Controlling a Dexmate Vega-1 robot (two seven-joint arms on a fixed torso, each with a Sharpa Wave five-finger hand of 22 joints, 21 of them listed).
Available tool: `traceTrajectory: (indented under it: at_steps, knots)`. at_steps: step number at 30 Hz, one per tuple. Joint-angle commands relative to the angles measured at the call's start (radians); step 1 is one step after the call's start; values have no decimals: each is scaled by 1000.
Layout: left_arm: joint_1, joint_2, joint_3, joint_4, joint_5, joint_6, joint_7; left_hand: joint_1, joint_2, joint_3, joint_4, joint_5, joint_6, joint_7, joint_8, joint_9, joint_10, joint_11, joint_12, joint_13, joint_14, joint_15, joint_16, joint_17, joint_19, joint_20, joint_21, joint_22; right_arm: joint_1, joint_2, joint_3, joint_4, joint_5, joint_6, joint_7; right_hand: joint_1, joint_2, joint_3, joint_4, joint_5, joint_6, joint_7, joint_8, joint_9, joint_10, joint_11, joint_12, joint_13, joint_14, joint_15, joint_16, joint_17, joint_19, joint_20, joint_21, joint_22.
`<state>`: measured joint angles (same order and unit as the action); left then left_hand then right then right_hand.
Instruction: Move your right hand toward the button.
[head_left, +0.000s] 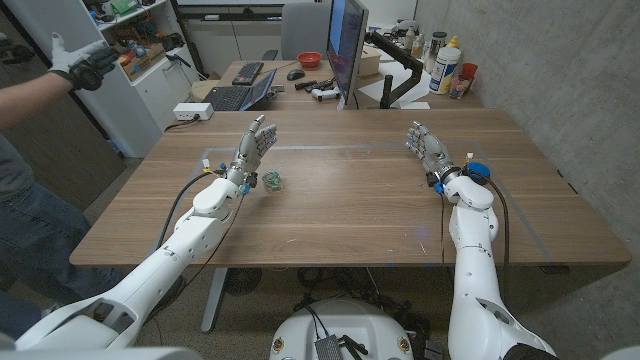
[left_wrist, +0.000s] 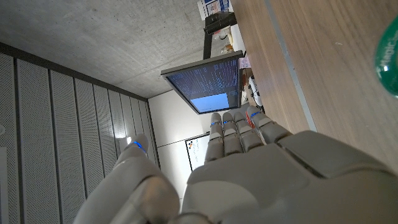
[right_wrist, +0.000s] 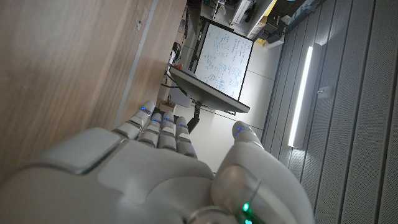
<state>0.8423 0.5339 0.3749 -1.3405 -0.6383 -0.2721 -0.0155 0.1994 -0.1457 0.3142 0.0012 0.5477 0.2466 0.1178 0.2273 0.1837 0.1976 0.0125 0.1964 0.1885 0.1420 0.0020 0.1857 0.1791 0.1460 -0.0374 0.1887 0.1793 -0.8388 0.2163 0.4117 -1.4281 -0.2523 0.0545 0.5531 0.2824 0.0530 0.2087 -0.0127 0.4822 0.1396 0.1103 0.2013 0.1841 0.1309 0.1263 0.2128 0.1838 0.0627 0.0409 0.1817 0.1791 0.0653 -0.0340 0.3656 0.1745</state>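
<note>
Well apart: button (head_left: 272, 180), right hand (head_left: 428, 147).

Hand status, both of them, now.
Left hand: open, fingers apart, holding nothing.
Right hand: open, fingers apart, holding nothing.

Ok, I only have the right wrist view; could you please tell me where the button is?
Observer: The small green button lies on the table, close beside the left hand.
Operator: Where is my right hand relative to it?
Observer: The right hand is raised with fingers apart on the table's opposite side, well apart from the button.
Operator: Anyone nearby?
Observer: A person's gloved hand shows beyond the table's left corner.
</note>
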Motion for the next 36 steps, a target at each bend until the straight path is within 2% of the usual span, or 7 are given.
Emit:
traceTrajectory:
  at_steps: [1, 13, 36]
  knots:
    - [4, 7, 1, -11, 2, 5, -1, 7, 3, 1, -5, 7, 9, -1, -3, 6, 0, 0, 4, 1, 1, -3, 3, 4, -1, -28, 6, 1, -19, -2, -22, -48, -45, -22, -27, 11, 2, 3, -4, 7, 4, -7, 2, 1, 11, -4, 8, 2, 11, -1, 7, 2, 12, -24, -3, 4]
    - [12, 12, 2, -23, 1, 9, -2, 8, 5, -2, -7, 8, 10, -1, -5, 6, 1, -2, 5, 1, 1, -4, 3, 4, -4, -24, 6, 2, -36, -21, -67, -115, -140, -83, -66, 20, 5, 6, -11, 9, 15, -16, 4, 1, 22, -7, 11, 2, 16, -5, 8, 1, 15, -25, -7, 4]
    - [17, 17, -1, -42, 8, -1, 2, 9, 8, -5, -9, 9, 10, -1, -9, 6, -1, -1, 4, 1, -1, -4, 3, 4, -9, -20, 6, 2, -61, -42, -111, -190, -230, -138, -112, 40, 2, 9, -29, 15, 22, -31, 3, 2, 32, -17, 12, 3, 23, -14, 7, 0, 19, -28, -17, 4]
